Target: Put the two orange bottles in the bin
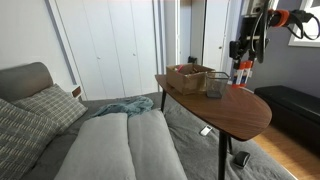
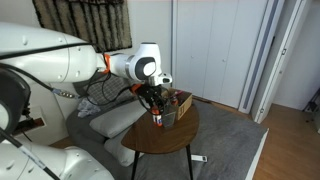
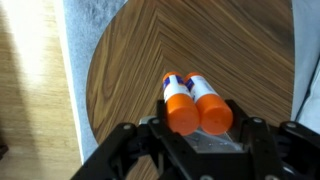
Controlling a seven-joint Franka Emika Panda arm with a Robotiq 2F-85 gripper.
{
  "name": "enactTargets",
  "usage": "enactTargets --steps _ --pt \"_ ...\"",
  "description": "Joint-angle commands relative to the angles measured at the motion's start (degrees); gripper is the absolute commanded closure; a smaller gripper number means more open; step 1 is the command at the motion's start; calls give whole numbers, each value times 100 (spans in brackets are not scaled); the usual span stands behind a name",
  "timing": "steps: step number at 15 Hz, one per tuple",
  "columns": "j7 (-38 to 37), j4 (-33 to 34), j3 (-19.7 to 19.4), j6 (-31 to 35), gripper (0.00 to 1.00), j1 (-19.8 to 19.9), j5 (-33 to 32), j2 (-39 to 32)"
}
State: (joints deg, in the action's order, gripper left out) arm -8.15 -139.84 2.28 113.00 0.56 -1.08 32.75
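Observation:
The two orange bottles point(image 3: 197, 108) are held side by side above the round wooden table point(image 3: 130, 60), seen from above in the wrist view with their orange caps toward the camera. My gripper point(image 3: 198, 128) reaches down around them, one finger against each outer side, and is shut on the pair. In both exterior views the gripper point(image 1: 240, 62) point(image 2: 155, 100) hangs over the bottles point(image 1: 240, 76) point(image 2: 157, 119), which are beside the dark grey mesh bin point(image 1: 217, 86) point(image 2: 169, 116). The bottles are lifted clear of the table.
A wider, lower brown box point(image 1: 189, 75) sits on the table behind the bin. The table point(image 1: 240, 110) stands next to a grey sofa point(image 1: 110, 150) with cushions and a teal blanket. White closet doors are behind.

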Motion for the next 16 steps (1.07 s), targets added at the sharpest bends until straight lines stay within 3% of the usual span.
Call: enactTargets --steps 1,7,16 --pt "194 910 105 -510 66 -8 -267 -30" --pt "365 1802 136 -252 66 -191 -113 -765" --pt "513 1879 103 299 66 -144 -435 -1854"
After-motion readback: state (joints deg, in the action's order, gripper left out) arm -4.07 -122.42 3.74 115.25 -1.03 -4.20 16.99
